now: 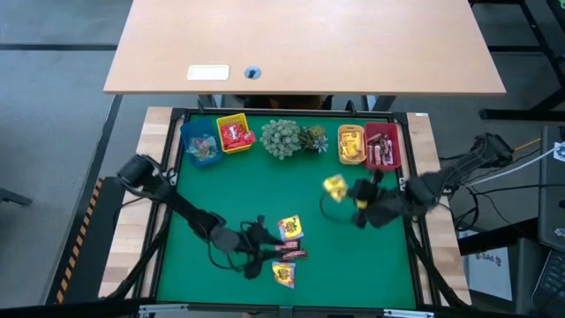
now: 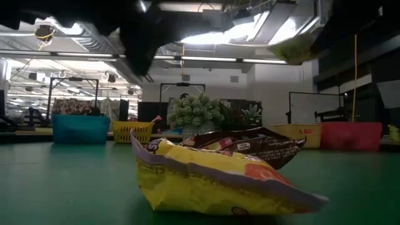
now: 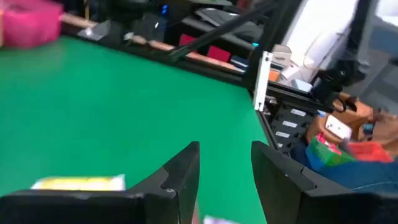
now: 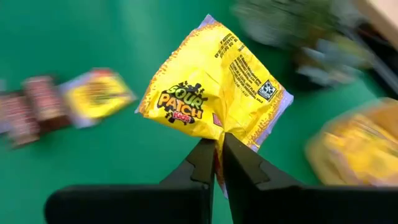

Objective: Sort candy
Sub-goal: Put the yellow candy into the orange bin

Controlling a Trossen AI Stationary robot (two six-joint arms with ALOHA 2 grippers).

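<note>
Right pincer (image 4: pixel 219 144) clamped on yellow candy packet (image 4: pixel 214 90), held above desk (image 1: pixel 353 265) nr orange bin (image 1: pixel 351 145). Left pincer (image 3: pixel 225 163) spread, empty, just beside remaining candy pile (image 1: pixel 289 240).

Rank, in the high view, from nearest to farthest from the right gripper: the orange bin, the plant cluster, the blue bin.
From the right gripper:
1. Orange bin, just behind it.
2. Plant cluster, middle of the back row.
3. Blue bin, far left end.

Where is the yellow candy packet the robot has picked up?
The yellow packet is pinched in the right gripper, lifted over the green mat's right side, just in front of the orange bin.
</note>
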